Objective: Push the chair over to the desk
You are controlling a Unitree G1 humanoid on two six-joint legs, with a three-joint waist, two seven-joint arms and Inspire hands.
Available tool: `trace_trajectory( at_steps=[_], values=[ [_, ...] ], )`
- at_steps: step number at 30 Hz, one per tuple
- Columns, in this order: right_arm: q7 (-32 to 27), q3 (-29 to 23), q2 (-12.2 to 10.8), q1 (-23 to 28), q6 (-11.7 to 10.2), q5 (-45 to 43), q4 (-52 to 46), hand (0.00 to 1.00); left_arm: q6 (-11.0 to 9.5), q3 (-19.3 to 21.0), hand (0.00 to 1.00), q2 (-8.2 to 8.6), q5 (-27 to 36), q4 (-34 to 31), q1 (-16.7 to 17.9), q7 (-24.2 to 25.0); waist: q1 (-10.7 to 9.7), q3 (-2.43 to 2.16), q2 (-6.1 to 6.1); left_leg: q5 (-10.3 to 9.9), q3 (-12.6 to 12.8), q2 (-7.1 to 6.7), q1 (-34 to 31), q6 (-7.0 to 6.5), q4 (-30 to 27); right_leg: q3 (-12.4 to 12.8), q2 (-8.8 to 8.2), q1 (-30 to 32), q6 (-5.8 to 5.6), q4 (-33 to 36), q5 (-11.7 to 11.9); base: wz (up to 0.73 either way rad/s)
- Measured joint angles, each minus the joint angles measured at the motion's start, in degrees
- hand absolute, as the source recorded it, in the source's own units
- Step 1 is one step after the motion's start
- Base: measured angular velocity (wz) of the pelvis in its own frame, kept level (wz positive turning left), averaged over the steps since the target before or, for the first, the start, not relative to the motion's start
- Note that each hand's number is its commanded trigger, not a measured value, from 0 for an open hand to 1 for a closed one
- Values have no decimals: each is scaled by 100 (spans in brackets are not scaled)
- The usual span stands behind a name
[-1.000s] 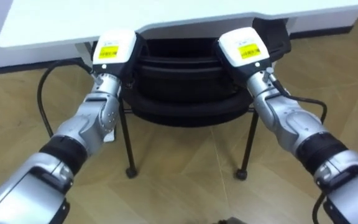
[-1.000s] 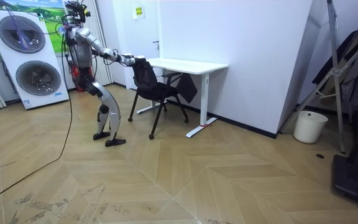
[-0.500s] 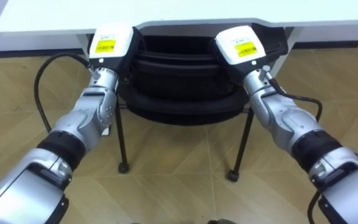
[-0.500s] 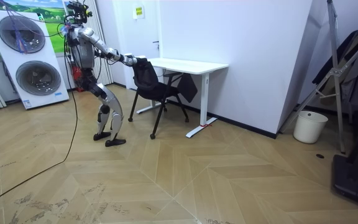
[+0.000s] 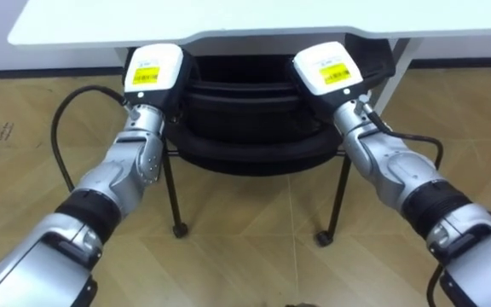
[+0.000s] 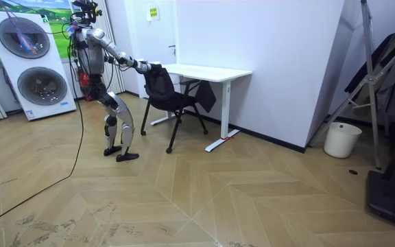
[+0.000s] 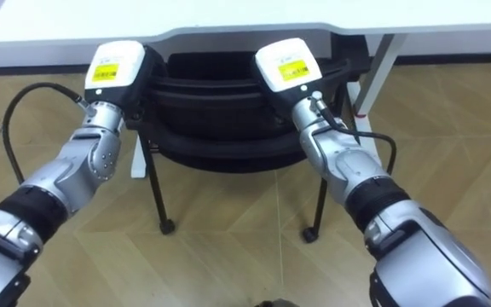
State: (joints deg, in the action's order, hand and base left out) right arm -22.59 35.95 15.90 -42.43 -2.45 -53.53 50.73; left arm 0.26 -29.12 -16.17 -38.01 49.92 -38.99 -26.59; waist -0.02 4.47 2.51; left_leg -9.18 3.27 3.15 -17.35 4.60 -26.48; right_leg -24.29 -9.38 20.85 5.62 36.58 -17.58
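One black chair (image 5: 245, 128) | curved back, thin legs | at white desk (image 5: 228, 17)

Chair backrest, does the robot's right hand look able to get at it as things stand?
Likely yes. The right hand sits right at the upper corner of the chair's backrest, seemingly against it, with nothing between them. The white desk lies beyond it.

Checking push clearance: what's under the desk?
The chair reaches in under the desk, beside its white leg. The tabletop hides the seat's far part. The left robot hand and right robot hand are at the chair's back.
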Motion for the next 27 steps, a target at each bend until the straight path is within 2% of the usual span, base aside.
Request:
trace_trajectory(
  at_steps=[3,4,6,7,8,9,10,12,14,19,22,25,27],
  values=[
    [298,6,11,32,40,137,-32,0,74,202,0,72,273,-187,114,255,31,-89,-6,78,24,-4,123,-28,188,8,27,-81,-77,-119,45,-2],
    [407,13,0,42,72,173,-46,0,94,215,0,97,352,-214,132,320,45,-136,-14,78,24,-2,126,-28,195,8,34,-88,-78,-135,46,0],
    [829,46,-50,52,231,248,-78,0,222,324,0,195,615,-361,268,497,65,-184,-47,85,25,-1,342,-29,329,4,70,-290,-96,-244,58,0],
    [912,48,-68,59,267,249,-79,0,231,352,0,206,671,-400,314,532,68,-193,-58,88,24,0,401,-34,372,5,85,-350,-104,-288,63,0],
    [1051,48,-94,98,358,249,-111,0,250,394,0,212,770,-512,406,631,69,-223,-73,102,24,4,493,-54,449,2,116,-443,-131,-381,82,0],
    [1170,47,-111,168,462,251,-187,0,283,419,0,218,872,-643,524,701,72,-276,-89,135,24,10,567,-94,560,1,155,-513,-192,-499,121,-4],
    [1214,47,-113,206,510,262,-215,0,291,418,0,228,919,-674,562,719,79,-282,-94,160,23,5,636,-118,629,1,168,-573,-215,-560,139,-6],
    [1362,45,-113,354,610,434,-229,0,289,418,0,316,1050,-679,709,810,133,-345,-147,237,27,5,974,-66,972,24,258,-850,-202,-848,252,-9],
    [1512,43,-76,406,632,454,-305,0,292,419,0,344,1116,-678,740,861,132,-366,-161,262,57,-4,1103,-57,1111,24,270,-959,-203,-943,288,-3],
    [1907,-129,58,458,629,908,-642,0,363,441,0,337,1251,-843,755,958,89,-378,-142,276,57,-54,1160,-76,1197,35,250,-1008,-236,-1048,356,0],
    [2051,-321,86,463,561,1073,-848,0,358,830,0,326,1375,-956,754,1010,2,-377,-114,293,67,-77,1150,-105,1208,46,248,-999,-231,-1121,408,0],
    [2081,-584,280,501,399,1090,-1297,0,441,906,0,124,1346,-1218,764,1156,-136,-380,-84,300,47,-78,1096,-117,1211,22,277,-1002,-176,-1244,511,2],
    [2132,-700,670,615,268,1220,-1796,0,524,914,0,-56,1223,-1586,781,1260,-124,-385,-72,323,49,-45,1121,-150,1288,24,364,-1072,-44,-1450,713,-2]
  ],
)
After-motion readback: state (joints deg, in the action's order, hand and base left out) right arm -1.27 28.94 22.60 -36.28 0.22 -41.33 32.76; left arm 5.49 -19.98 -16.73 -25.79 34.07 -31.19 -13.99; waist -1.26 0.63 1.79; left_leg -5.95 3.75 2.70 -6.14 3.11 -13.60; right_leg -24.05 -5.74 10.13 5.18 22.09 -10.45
